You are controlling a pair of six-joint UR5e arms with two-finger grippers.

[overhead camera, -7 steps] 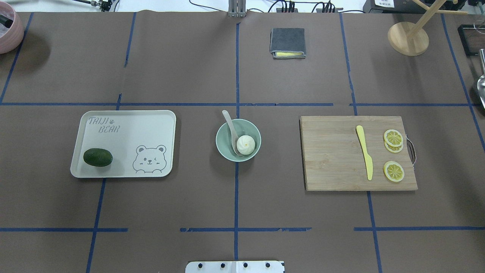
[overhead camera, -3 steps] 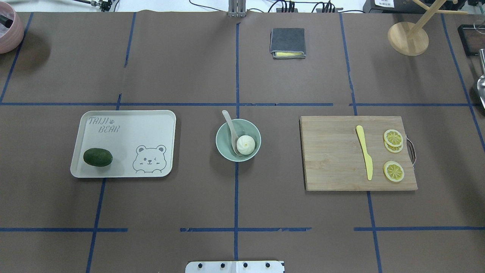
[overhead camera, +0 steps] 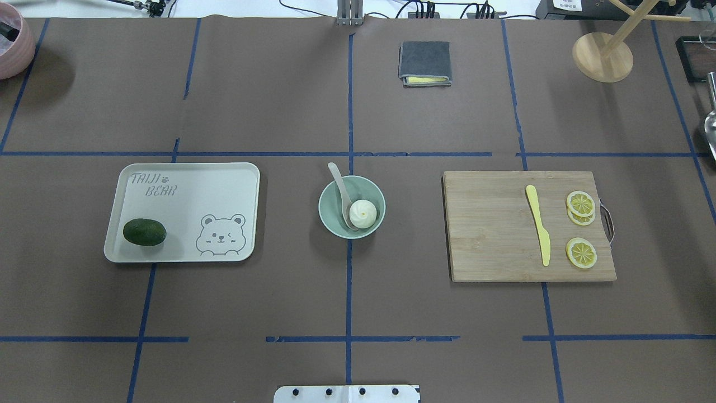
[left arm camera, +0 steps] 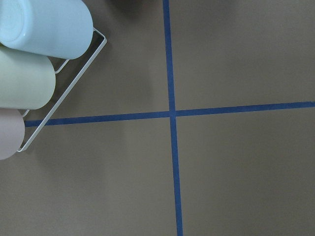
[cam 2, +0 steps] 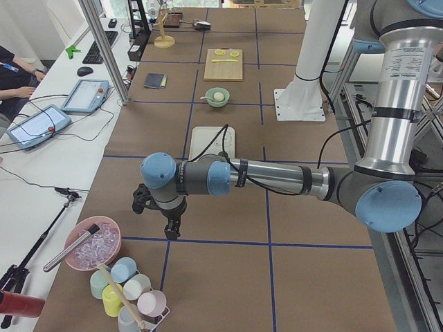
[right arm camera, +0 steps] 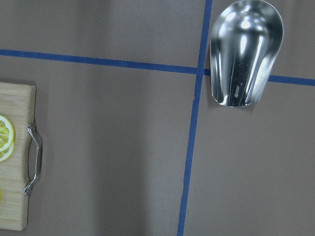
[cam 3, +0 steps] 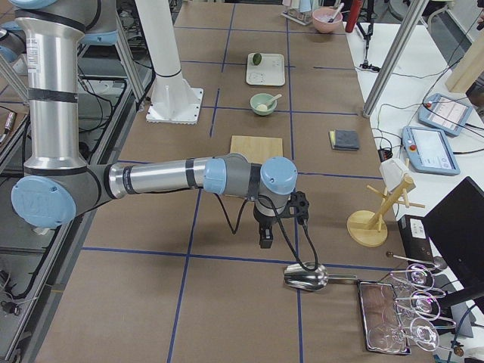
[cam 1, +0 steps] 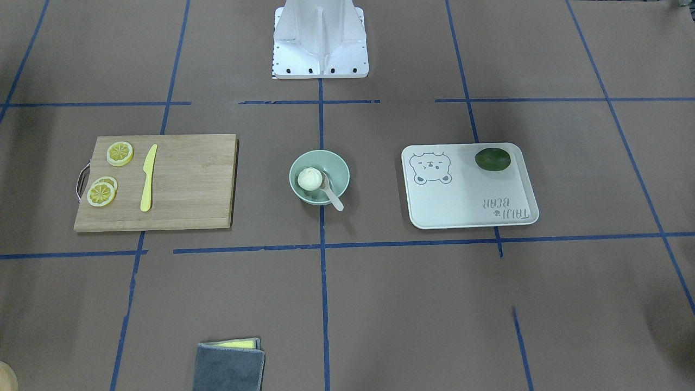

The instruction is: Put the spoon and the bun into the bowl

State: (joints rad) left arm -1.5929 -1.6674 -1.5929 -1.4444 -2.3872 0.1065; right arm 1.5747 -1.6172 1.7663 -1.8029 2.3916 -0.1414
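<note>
The mint-green bowl (overhead camera: 327,217) stands at the table's middle. The white bun (overhead camera: 363,214) lies inside it. The pale spoon (overhead camera: 339,184) rests with its scoop in the bowl beside the bun, and its handle leans over the far-left rim. The front-facing view shows the same bowl (cam 1: 337,167), bun (cam 1: 310,178) and spoon (cam 1: 334,200). My left gripper (cam 2: 171,228) hangs far off at the table's left end and my right gripper (cam 3: 266,240) at the right end. They show only in the side views, and both are open.
A tray (overhead camera: 184,190) holds a dark green avocado (overhead camera: 144,232). A cutting board (overhead camera: 492,235) carries a yellow knife (overhead camera: 538,224) and lemon slices (overhead camera: 580,253). A folded cloth (overhead camera: 424,62), a wooden stand (overhead camera: 602,56), a metal scoop (right arm camera: 245,54) and cups (left arm camera: 39,54) lie around.
</note>
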